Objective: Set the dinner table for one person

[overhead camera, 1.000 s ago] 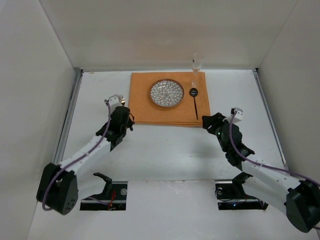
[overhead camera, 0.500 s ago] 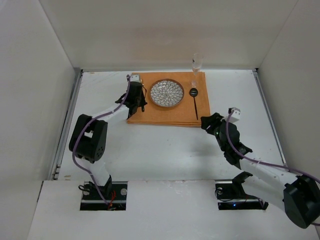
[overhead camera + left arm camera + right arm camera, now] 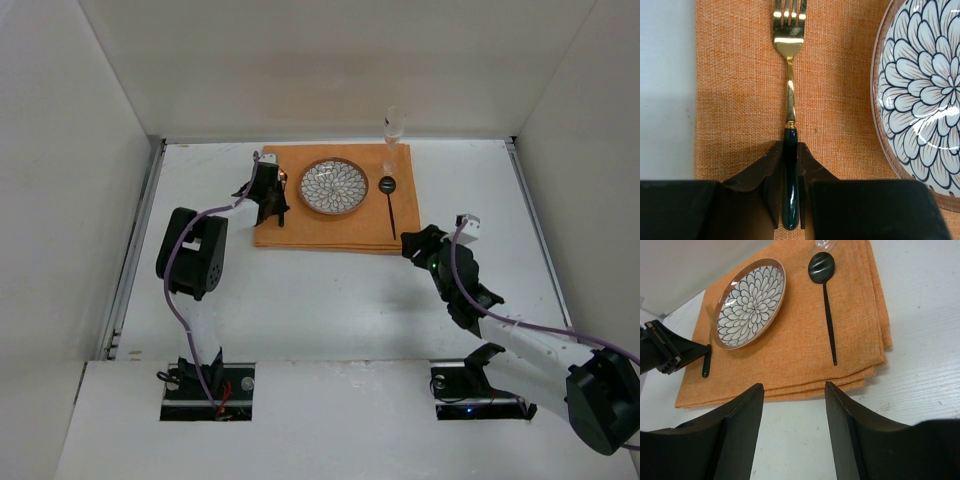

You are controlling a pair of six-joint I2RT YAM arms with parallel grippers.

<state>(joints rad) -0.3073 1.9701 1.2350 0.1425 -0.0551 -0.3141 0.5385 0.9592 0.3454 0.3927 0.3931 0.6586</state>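
Observation:
The dinner table (image 3: 330,300) is a white top with an orange mat (image 3: 330,228) at the back. On the mat sit a flower-patterned plate (image 3: 334,187), a black spoon (image 3: 390,205) to its right, and a clear glass (image 3: 393,130) at the far right corner. My left gripper (image 3: 790,145) is shut on the dark green handle of a gold fork (image 3: 789,90). The fork lies flat, low on the mat just left of the plate (image 3: 920,100), tines pointing away. My right gripper (image 3: 793,386) hangs open and empty over bare table, near the mat's front right corner (image 3: 790,360).
Thin metal rails (image 3: 138,240) run along the table's left and right edges, and white walls close in three sides. Both arm bases (image 3: 470,385) sit at the near edge. The left arm's elbow (image 3: 190,255) stands left of the mat.
The left arm swung from the table left of the mat to the mat's left strip beside the plate, carrying the fork. The right gripper barely moved.

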